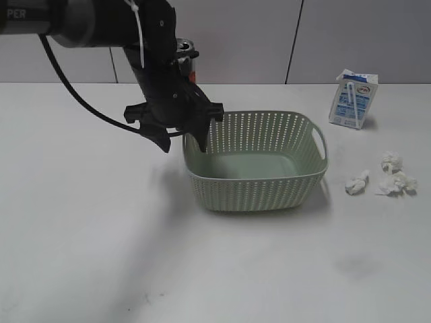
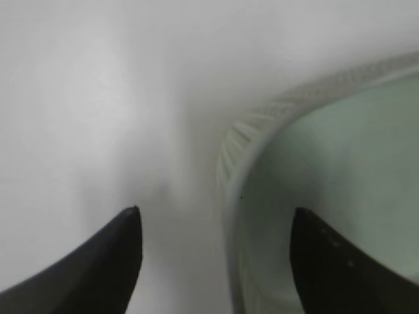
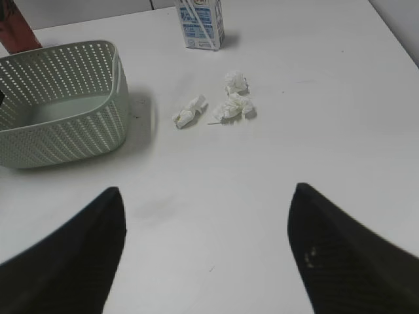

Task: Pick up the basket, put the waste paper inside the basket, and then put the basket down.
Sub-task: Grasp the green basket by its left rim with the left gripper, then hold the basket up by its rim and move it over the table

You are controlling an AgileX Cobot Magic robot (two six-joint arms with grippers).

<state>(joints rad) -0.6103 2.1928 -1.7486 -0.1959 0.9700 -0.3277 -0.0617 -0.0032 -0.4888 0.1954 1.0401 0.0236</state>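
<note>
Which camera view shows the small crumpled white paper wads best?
The right wrist view: the small crumpled white paper wads lie unobstructed on the table, to the right of the pale green perforated plastic basket. The exterior view shows them smaller, at the right edge. The left wrist view shows none.

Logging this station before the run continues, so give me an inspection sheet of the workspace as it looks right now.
Surface: white table, faint smudge near the front right.
Job's things: basket upright, empty; three waste paper wads on the table to its right.
Clutter: drink carton at the back right; can behind the left arm.
Hands: left hand open, astride the basket's left rim; right hand open, above bare table.
Cables: black cable along the left arm.
Surroundings: grey panelled wall.
</note>
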